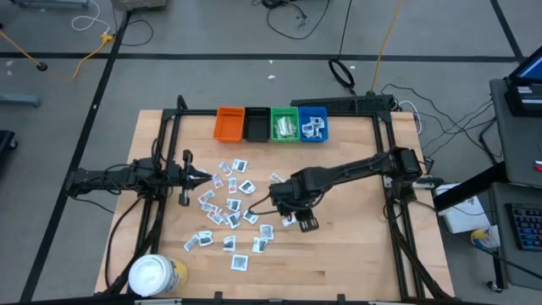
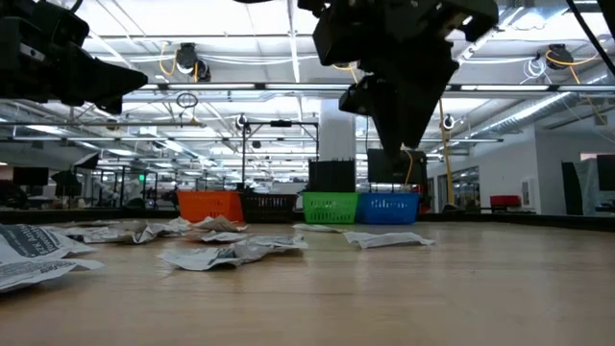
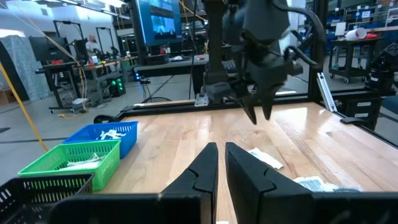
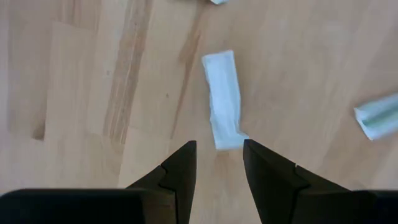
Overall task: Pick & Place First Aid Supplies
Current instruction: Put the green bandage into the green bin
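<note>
Several small white packets (image 1: 227,203) lie flat and scattered on the wooden table between the two arms. My right gripper (image 4: 219,155) is open and points straight down above one long pale strip wrapper (image 4: 224,99), which lies flat just ahead of the fingertips. The low view shows this gripper (image 2: 402,135) well clear of the tabletop. My left gripper (image 3: 219,149) hovers level at the left side of the pile, its fingers almost together and holding nothing. It points toward the right arm.
Four small bins stand in a row at the table's far edge: orange (image 1: 229,124), black (image 1: 256,124), green (image 1: 283,125) and blue (image 1: 312,124); the green and blue hold some packets. A white-lidded yellow tub (image 1: 155,275) sits at the near left corner. Bare wood lies right of the right gripper.
</note>
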{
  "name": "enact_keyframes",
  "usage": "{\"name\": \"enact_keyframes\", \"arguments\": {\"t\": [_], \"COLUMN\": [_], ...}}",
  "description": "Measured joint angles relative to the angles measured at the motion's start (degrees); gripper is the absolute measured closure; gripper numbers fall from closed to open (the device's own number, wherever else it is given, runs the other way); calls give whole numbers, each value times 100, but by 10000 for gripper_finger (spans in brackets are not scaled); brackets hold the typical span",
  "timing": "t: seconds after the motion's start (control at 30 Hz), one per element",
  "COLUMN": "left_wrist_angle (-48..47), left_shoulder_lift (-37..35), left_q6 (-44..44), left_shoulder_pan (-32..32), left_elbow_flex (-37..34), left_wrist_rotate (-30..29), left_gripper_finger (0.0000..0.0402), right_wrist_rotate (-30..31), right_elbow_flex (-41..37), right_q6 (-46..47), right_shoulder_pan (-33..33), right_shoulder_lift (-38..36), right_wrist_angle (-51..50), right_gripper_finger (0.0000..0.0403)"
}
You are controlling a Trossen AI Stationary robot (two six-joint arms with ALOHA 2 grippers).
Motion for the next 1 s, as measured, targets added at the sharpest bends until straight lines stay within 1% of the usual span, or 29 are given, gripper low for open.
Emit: {"name": "enact_keyframes", "arguments": {"t": [0.2,0.37,0.5,0.63,0.77,0.87,0.93,1.0], "left_wrist_angle": [0,0,0,0,0,0,2,0], "left_shoulder_lift": [0,2,1,2,2,2,1,2], "left_q6": [0,0,0,0,-1,0,0,0], "left_shoulder_pan": [0,0,0,0,0,0,0,0], "left_elbow_flex": [0,2,0,0,0,2,2,2], "left_wrist_rotate": [0,0,0,0,0,0,0,0], "left_gripper_finger": [364,364,364,364,364,364,364,364], "right_wrist_rotate": [25,453,486,903,1004,869,816,740], "right_elbow_flex": [-430,-819,-1062,-1397,-1553,-1564,-1566,-1571], "right_q6": [-3,-166,-302,-400,-402,-406,-410,-430], "right_shoulder_pan": [131,162,160,189,195,195,193,195], "right_shoulder_lift": [98,185,282,292,269,267,267,267], "right_wrist_angle": [616,952,1082,1497,1708,1711,1727,1744], "right_gripper_finger": [278,278,277,277,279,299,329,370]}}
